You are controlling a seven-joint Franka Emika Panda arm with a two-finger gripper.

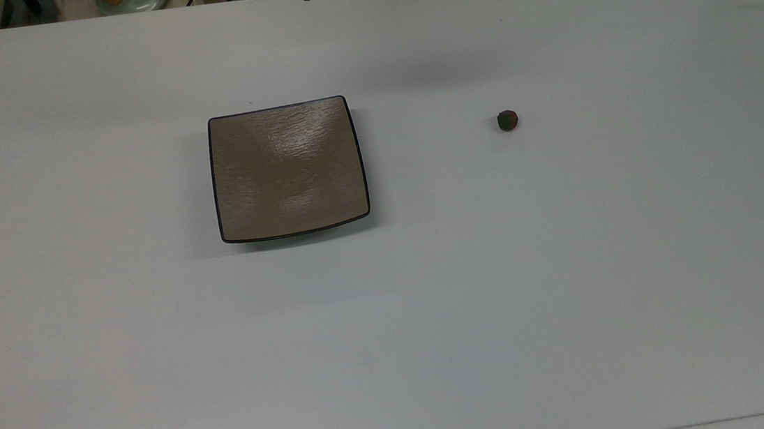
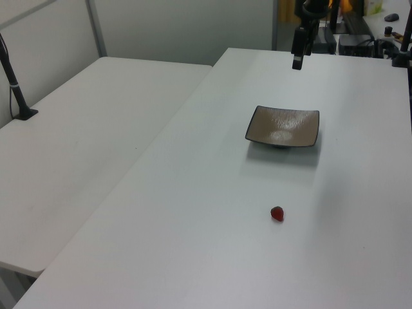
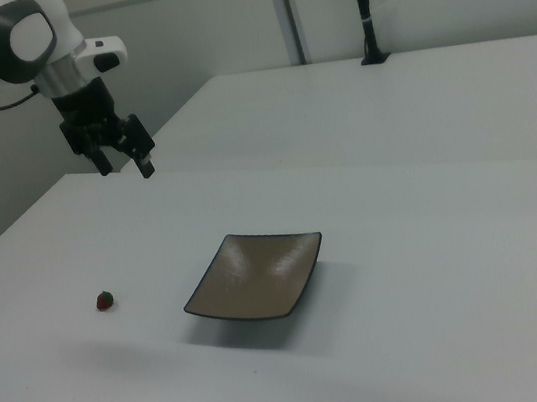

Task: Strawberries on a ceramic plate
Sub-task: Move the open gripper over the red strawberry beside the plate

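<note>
A robot hand [image 3: 124, 159] is hanging high above the white desk [image 1: 393, 325], fingers spread and gripping nothing. A tiny strawberry [image 1: 507, 120] is lying on the bare desk, well apart from the square brown ceramic plate [image 1: 288, 169], at the top view's right. To do the pickup well, the hand is needing to centre directly over the berry, descend straight, and pinch gently so the fruit is not rolling away

Strawberry [image 1: 507, 120] apart from plate [image 1: 288, 170]
</note>
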